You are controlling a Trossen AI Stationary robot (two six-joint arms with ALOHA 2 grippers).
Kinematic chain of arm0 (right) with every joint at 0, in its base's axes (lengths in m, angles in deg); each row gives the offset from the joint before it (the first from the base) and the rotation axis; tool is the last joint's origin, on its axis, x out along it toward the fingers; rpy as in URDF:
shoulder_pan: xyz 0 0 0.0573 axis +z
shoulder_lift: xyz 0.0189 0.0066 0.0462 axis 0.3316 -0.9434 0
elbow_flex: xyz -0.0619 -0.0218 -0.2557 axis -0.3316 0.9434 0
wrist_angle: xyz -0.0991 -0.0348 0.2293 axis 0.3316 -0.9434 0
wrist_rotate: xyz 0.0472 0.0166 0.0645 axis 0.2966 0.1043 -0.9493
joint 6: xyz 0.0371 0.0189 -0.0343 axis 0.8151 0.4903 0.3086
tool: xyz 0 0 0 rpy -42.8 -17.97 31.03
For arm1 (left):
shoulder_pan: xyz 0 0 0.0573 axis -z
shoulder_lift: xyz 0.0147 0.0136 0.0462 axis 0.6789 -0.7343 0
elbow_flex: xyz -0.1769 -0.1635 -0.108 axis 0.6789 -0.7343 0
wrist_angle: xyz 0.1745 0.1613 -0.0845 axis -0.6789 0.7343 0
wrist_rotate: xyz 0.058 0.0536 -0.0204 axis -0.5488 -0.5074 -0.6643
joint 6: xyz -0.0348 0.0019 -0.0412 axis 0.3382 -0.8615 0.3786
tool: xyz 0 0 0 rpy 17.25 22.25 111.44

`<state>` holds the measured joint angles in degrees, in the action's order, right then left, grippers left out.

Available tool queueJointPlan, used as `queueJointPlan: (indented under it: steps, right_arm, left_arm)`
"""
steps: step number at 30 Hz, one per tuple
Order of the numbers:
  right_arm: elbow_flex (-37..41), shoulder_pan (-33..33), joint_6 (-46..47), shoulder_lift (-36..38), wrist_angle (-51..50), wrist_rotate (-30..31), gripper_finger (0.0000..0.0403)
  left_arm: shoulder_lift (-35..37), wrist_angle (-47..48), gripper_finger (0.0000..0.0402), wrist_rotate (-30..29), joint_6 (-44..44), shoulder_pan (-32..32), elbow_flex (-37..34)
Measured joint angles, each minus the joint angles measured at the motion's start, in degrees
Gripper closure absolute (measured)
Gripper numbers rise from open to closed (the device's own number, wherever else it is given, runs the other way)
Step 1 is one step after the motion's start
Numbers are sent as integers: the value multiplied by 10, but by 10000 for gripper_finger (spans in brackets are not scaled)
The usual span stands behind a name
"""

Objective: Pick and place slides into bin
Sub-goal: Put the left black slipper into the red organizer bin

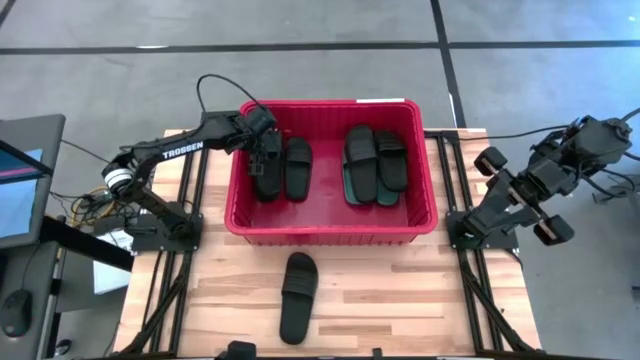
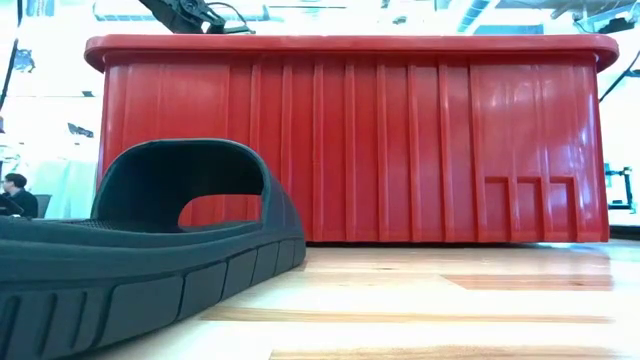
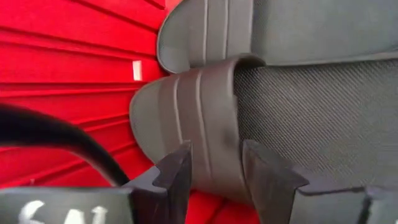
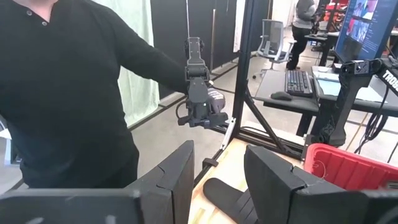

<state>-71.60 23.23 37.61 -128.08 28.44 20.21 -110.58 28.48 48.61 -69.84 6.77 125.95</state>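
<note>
Item nearest the low camera: one black ribbed-strap rubber slide, lying alone on the wooden table on the near side of the large red ribbed plastic bin, long axis pointing toward the bin wall.

Left gripper sits inside the bin's left part, fingers parted around the strap of a black slide among those already binned.

Right gripper waits open, well off the bin's right side; judged, the left is the nearer to the loose slide.
</note>
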Motion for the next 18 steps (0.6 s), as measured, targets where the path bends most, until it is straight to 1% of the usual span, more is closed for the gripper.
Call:
queueJointPlan:
  steps: [13, 18]
  right_arm:
    - [0, 0, 0, 0, -4, 0, 275]
    - [0, 0, 0, 0, -9, 0, 275]
  left_arm:
    - [0, 0, 269, 33, 35, 1, 0]
    - [0, 3, 269, 45, 36, 1, 0]
